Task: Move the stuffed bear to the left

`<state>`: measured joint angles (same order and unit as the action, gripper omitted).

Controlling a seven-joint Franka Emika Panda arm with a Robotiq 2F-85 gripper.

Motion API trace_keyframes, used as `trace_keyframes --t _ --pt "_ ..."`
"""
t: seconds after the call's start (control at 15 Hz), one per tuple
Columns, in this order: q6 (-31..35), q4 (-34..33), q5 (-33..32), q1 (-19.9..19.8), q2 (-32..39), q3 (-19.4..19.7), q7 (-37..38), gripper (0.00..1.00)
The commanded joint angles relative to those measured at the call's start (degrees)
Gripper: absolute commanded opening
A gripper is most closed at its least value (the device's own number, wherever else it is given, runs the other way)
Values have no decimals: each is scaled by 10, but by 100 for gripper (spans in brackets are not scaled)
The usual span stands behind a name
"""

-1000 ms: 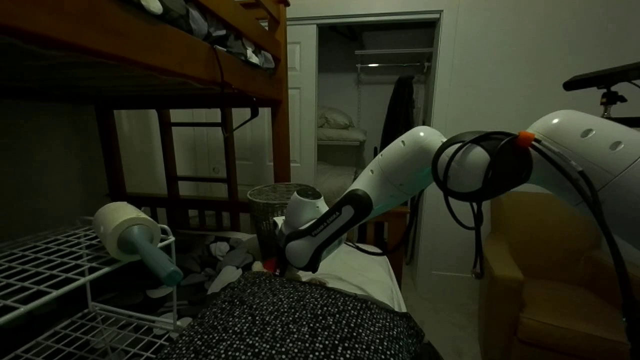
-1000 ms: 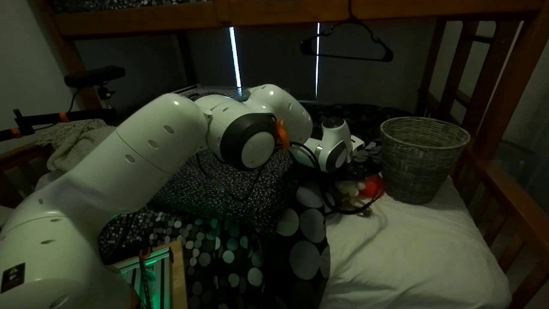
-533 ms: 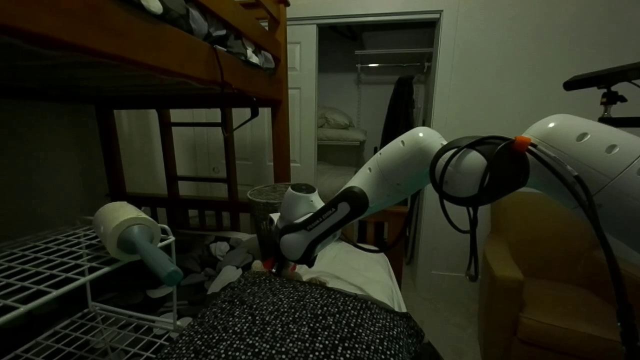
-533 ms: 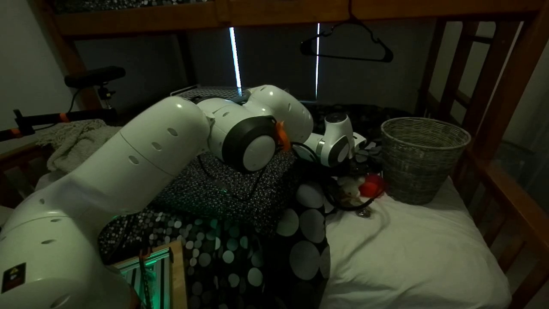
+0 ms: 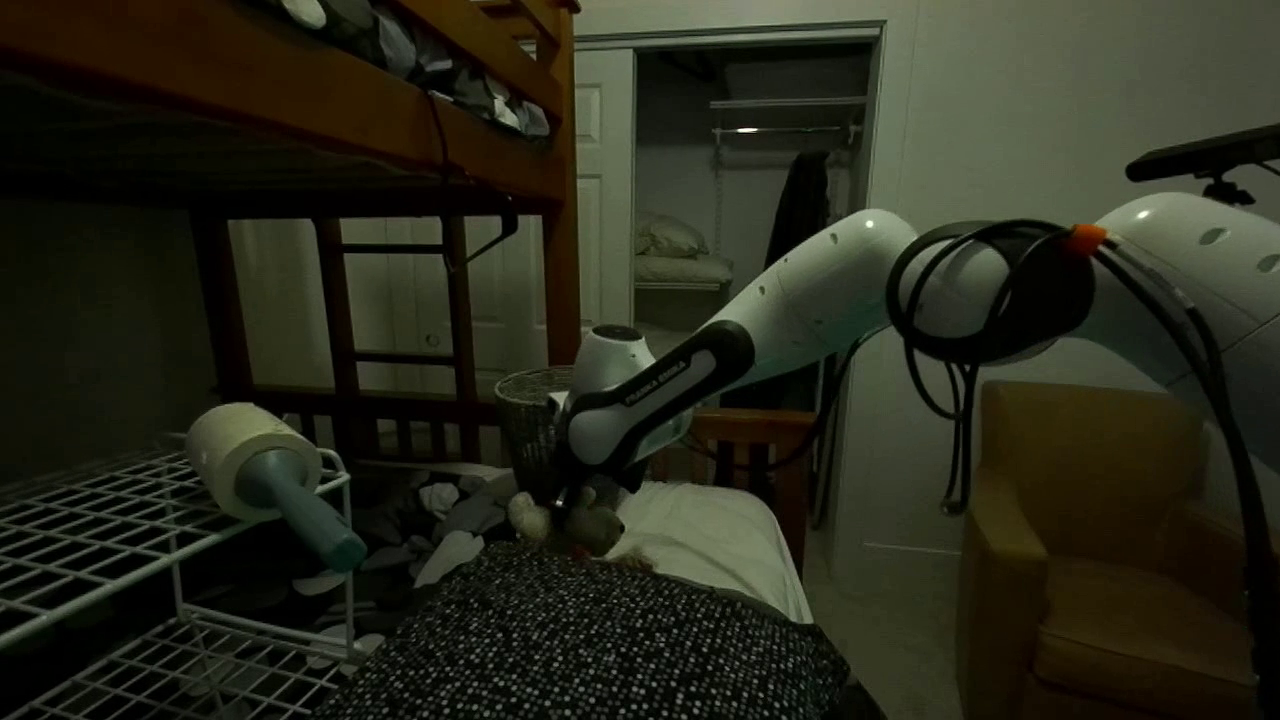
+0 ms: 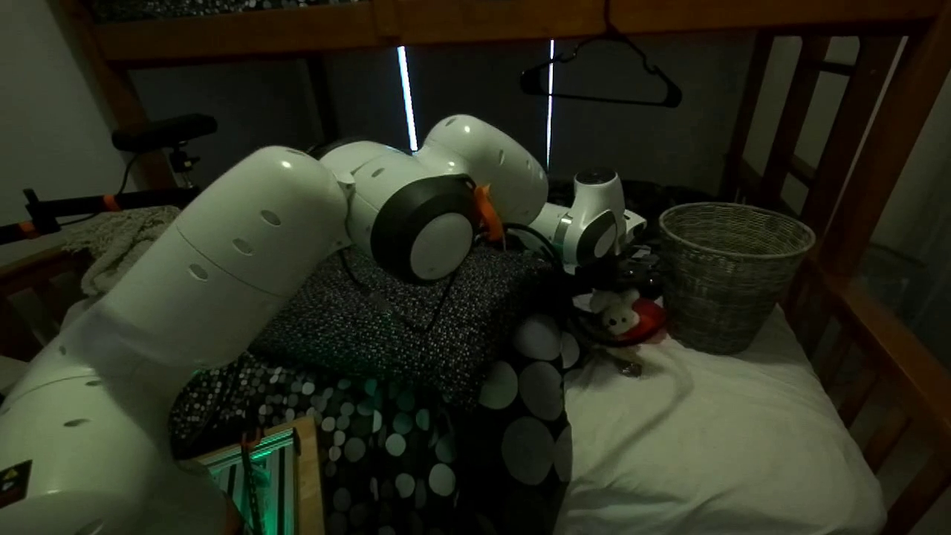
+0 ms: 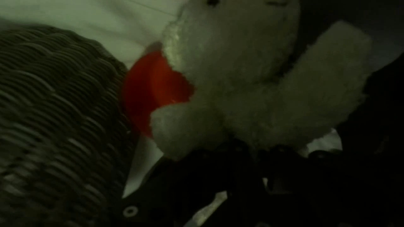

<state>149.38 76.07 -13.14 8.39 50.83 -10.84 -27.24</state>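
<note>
- Gripper [image 7: 257, 149]: dark fingers clamped on the lower body of the stuffed bear [image 7: 246, 78]; wrist view murky, fingertips partly lost against the plush.
- Bear: at the gripper's tips, cream-white, head pointing away from the gripper, stubby limbs out to both sides, a dark eye at the top edge of the wrist view.
- Same bear in both exterior views: low, directly under the end of the arm [image 6: 245, 245], near the woven basket [image 6: 728, 297]. Cannot tell if its underside touches the bedding.
- Black cable [image 6: 617, 342]: loops across in front of the bear's lower part in an exterior view.
- Red rounded thing [image 6: 648, 319]: between bear and basket, partly covered by the bear in the wrist view; contact with the basket unclear.
- Basket: upright on the white bedding [image 6: 706, 446]; its wall fills the left side of the wrist view.
- Small brown bit [image 6: 629, 367] on the bedding just below the bear, too small to identify.
- Arm reaches over the black speckled cloth [image 6: 446, 327].
- White roll with teal handle [image 5: 240, 460]: tilted on the wire rack [image 5: 349, 600], handle past the edge, well apart from the bear.
- Black hanger [image 6: 602, 98]: hangs from the wooden bunk [image 6: 475, 22].
</note>
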Motion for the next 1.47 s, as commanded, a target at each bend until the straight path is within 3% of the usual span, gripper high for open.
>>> trace_keyframes --t 0.0,0.2,0.53,0.6,0.67,0.87,1.0,1.07,1.13,1.2,1.27,1.4 --pt "28 134 -1 -39 -118 4 -9 3" --pt "68 205 8 -72 -191 -9 -27 3" --pt "183 335 77 -160 -310 -114 -115 3" --pt "194 362 76 -158 -341 -110 -103 3" --pt "201 388 70 -154 -373 -101 -84 3" --pt "188 452 -45 -94 -470 -1 57 3" --pt "161 498 -87 -101 -535 -5 84 3" --pt "162 526 -69 -83 -567 10 61 3" --pt "166 553 -38 -105 -596 -21 23 3" --pt "180 579 -6 -93 -623 -19 -14 3" --pt "196 604 44 -69 -649 -13 -67 3" --pt "226 635 140 19 -681 28 -162 3"
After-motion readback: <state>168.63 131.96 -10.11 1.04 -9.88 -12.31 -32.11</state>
